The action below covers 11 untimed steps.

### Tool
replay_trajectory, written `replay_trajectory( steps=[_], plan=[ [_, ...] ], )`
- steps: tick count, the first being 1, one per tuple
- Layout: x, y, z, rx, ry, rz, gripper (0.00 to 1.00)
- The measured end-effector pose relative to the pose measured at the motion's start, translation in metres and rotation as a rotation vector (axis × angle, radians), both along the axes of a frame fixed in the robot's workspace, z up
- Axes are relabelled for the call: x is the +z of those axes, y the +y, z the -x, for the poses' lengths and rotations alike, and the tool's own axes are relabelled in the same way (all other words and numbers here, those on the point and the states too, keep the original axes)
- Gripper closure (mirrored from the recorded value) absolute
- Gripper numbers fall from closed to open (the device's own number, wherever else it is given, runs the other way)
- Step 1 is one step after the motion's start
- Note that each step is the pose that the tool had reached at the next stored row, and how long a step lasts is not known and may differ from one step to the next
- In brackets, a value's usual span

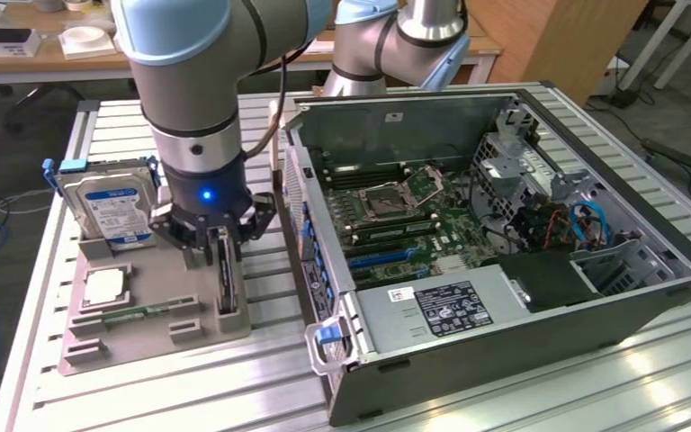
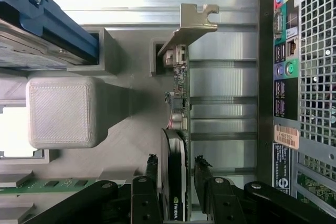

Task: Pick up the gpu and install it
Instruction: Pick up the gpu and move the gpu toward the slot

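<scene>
Closest to the wrist camera, my end effector [image 2: 177, 163] is partly open, one finger on either side of the gpu [image 2: 178, 103] with a sliver of gap on each, so nothing's pinched. On the exterior view, I've got the gpu standing on edge in a slot of the grey holder [image 1: 130, 342], on the side next to the open computer case [image 1: 502, 355]. Hard drive [image 1: 108, 202] stands upright at the holder's other side, toward the exterior view's left, all on the slatted tabletop [image 1: 201, 396].
</scene>
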<state>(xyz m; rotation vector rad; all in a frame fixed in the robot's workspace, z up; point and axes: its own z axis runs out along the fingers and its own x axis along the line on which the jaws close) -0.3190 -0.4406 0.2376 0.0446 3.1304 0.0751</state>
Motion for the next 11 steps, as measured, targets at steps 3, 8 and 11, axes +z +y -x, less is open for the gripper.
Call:
replay_trajectory(
  steps=[3,8,11],
  plan=[
    [-0.0018,0.0,0.0,0.0,0.0003,-0.0001,0.58],
    [-0.005,0.0,0.0,0.0,0.0009,-0.0001,0.58],
    [-0.0068,0.0,0.0,0.0,0.0016,-0.0001,0.58]
  ],
)
